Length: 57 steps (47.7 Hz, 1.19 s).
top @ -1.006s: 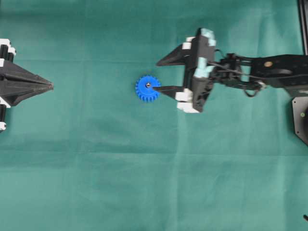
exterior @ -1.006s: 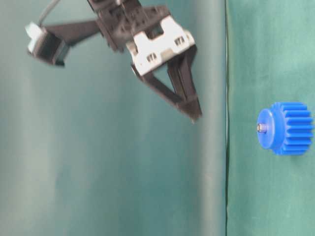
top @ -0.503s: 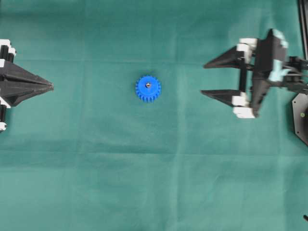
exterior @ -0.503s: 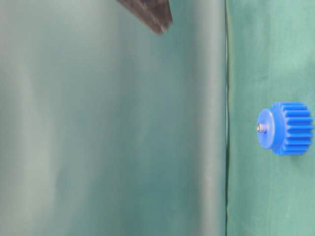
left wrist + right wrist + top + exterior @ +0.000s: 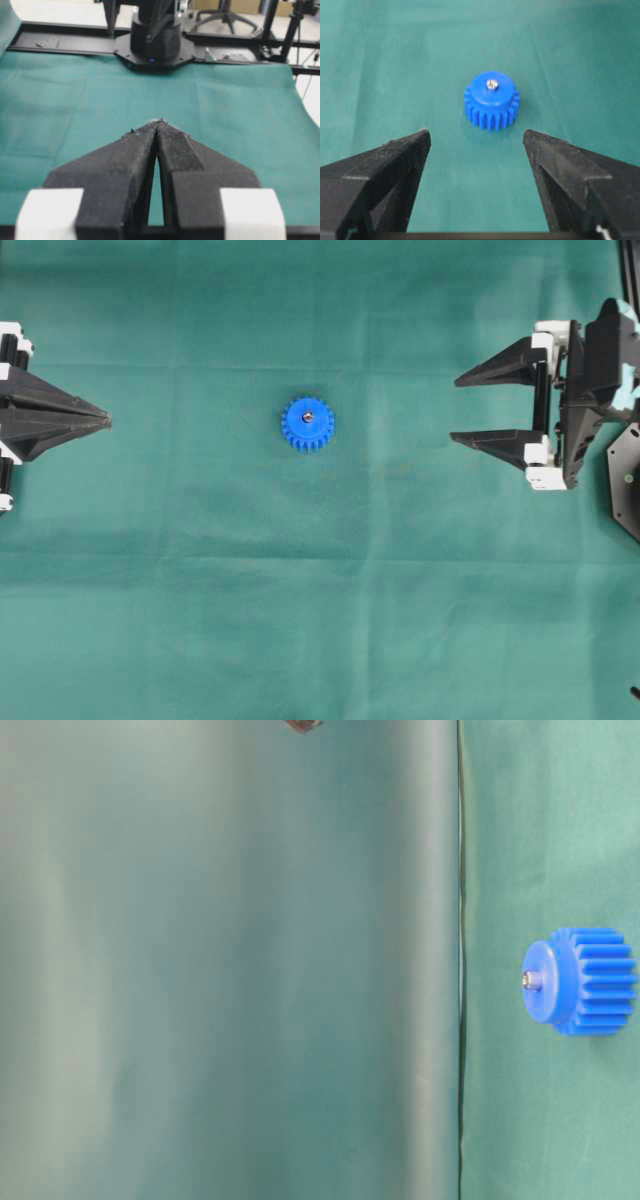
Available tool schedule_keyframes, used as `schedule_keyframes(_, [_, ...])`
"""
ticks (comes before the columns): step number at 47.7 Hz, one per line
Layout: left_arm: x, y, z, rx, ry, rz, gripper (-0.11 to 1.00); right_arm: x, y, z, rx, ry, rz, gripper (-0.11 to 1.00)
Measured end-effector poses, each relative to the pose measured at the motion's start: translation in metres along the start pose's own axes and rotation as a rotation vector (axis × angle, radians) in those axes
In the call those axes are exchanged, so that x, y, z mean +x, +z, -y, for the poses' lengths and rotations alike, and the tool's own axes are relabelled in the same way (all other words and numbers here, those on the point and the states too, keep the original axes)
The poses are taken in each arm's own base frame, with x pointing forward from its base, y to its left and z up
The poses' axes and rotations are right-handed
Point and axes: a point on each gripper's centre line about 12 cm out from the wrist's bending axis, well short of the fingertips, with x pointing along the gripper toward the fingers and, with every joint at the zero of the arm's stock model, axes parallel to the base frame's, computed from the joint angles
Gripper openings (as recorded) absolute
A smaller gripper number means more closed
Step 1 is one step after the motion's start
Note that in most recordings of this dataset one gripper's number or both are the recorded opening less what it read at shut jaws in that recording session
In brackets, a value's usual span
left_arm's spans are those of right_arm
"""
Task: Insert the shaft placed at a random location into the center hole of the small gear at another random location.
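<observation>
We see the shaft [image 5: 492, 84] standing upright in the small gear [image 5: 307, 425] mid-bench, well apart from our right end effector [image 5: 473, 406], released wide; the left end effector [image 5: 100, 420] is clenched empty.

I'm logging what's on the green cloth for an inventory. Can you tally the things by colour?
Blue: 1, the small gear
Silver-grey: 1, the shaft, standing in the gear's center hole
Black: 2, the left gripper and the right gripper
Total: 4
</observation>
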Motion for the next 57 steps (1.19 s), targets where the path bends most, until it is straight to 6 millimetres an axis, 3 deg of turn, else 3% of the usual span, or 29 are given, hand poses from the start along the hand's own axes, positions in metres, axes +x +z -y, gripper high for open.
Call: schedule_keyframes(57, [-0.0002, 0.0001, 0.0, 0.0, 0.0, 0.0, 0.0, 0.0034, -0.0016, 0.0007, 0.0, -0.004, -0.003, 0.79])
